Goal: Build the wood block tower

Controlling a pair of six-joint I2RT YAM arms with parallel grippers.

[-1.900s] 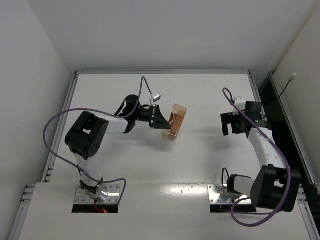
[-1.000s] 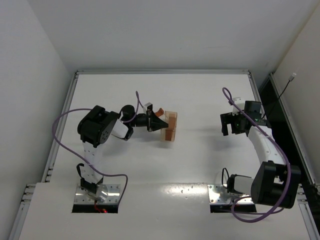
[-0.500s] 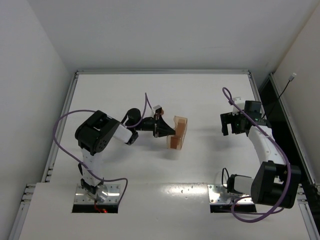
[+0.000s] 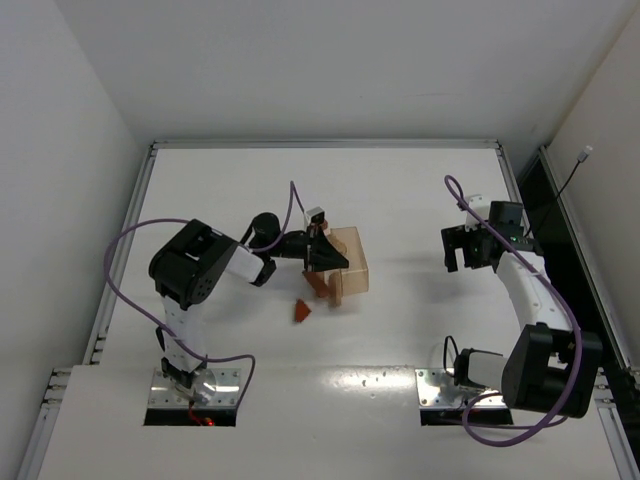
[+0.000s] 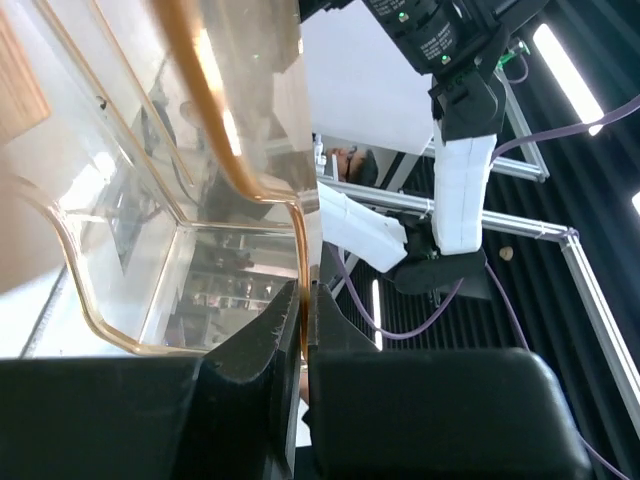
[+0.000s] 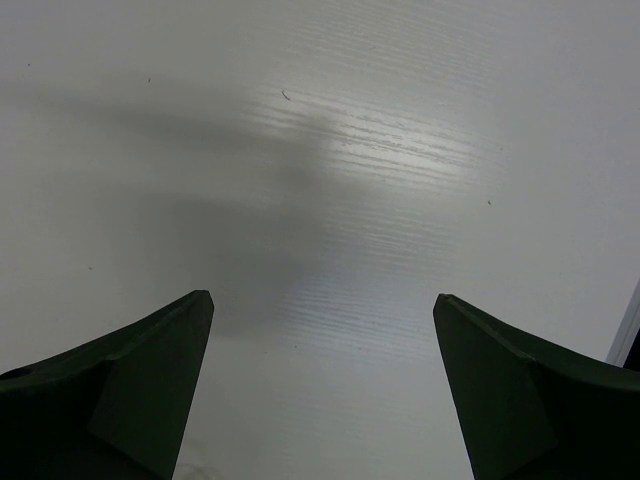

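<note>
My left gripper (image 4: 330, 262) is shut on the wall of a clear, orange-tinted plastic box (image 4: 348, 258), which it holds tipped near the table's middle. In the left wrist view the jaws pinch the box's orange rim (image 5: 300, 250), and a pale wooden block (image 5: 15, 85) shows at the top left. A reddish-brown block (image 4: 318, 284) hangs at the box's mouth. Another reddish block (image 4: 302, 312) lies on the table just below. My right gripper (image 4: 464, 262) hovers open at the right, far from the blocks, with only bare table between its fingers (image 6: 150, 370).
The white table (image 4: 400, 330) is walled at the left, back and right. A raised rail (image 4: 320, 144) runs along its far edge. Purple cables loop from both arms. A dark gap (image 4: 560, 230) runs beside the right wall.
The left gripper has turned the clear box over on its side, and a reddish block has dropped out onto the table below it. The right arm has stayed still.
</note>
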